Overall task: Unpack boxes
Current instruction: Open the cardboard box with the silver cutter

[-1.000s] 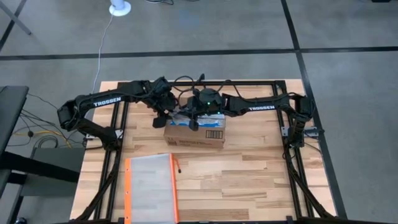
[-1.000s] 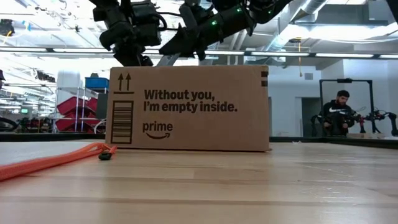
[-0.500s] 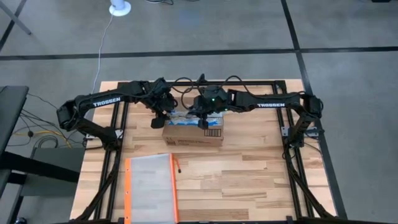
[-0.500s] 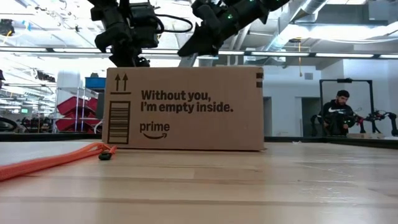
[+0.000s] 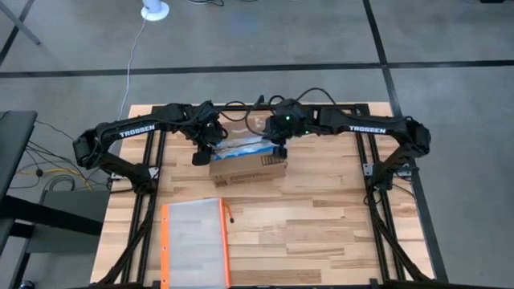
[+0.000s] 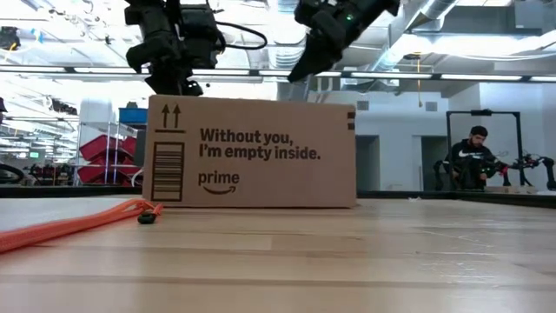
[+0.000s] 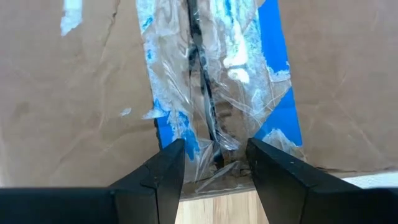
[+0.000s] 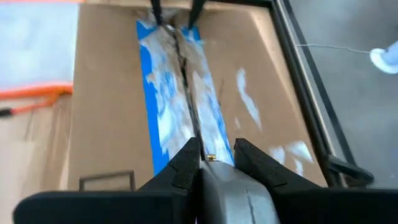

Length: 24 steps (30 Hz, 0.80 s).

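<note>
Both arms are reaching inward from the table's (image 5: 321, 241) two far corners and meeting over the cardboard box (image 5: 247, 164), which is sitting flat on the wooden top toward the far side, roughly midway between the side rails.

The left arm is stretching across from the left, wrist bent down, with the left gripper (image 5: 202, 152) hanging at the box's left end. In its wrist view the fingers (image 7: 163, 177) are standing a moderate way apart, straddling the end of the blue-and-white tape strip (image 7: 214, 87); whether they are pinching the torn film I cannot tell.

The right arm is coming in from the right, with the right gripper (image 5: 280, 151) poised over the box's right end, just above the top face in the low view. Its fingers (image 8: 186, 163) are parted only narrowly, in line with the tape seam, and gripping a grey box cutter.

The box's flaps are lying shut; the tape along the centre seam is looking torn and wrinkled. Contents are not visible.

An orange-edged clear pouch (image 5: 193, 241) is lying flat on the table's near-left part, well apart from the box.
</note>
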Available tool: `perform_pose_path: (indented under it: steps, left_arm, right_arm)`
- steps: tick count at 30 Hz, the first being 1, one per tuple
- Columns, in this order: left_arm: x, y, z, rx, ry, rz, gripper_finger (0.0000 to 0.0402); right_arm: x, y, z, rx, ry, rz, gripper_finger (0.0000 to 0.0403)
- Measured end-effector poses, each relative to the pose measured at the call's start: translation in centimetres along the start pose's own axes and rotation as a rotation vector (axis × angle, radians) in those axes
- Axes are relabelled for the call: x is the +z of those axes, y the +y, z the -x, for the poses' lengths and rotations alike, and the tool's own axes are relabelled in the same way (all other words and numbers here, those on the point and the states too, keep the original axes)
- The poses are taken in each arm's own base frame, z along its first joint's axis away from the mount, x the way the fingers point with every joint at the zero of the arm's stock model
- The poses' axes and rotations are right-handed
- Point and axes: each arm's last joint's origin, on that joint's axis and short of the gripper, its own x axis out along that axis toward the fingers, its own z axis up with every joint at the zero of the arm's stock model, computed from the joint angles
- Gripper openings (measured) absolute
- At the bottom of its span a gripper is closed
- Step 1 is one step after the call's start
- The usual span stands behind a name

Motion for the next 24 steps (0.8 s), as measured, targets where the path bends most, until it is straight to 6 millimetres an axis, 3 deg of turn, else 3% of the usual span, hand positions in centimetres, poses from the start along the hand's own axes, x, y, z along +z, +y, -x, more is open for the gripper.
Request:
perform_pose_path:
  steps: [9,19,24]
  left_arm:
    - [0.5,-0.4,-0.1,0.021,-0.013,-0.031,0.0162]
    - [0.8,-0.8,-0.2,0.031,-0.021,-0.055,0.0161]
    - [1.0,-0.8,-0.2,0.035,-0.04,-0.057,0.0161]
  right_arm:
    - [-1.1,-1.7,0.9,-0.025,0.076,0.104,0.0061]
    - [-1.3,-1.8,1.3,-0.054,0.121,0.338,0.0061]
    - [-1.8,-1.9,1.6,-0.06,0.171,0.371,0.0061]
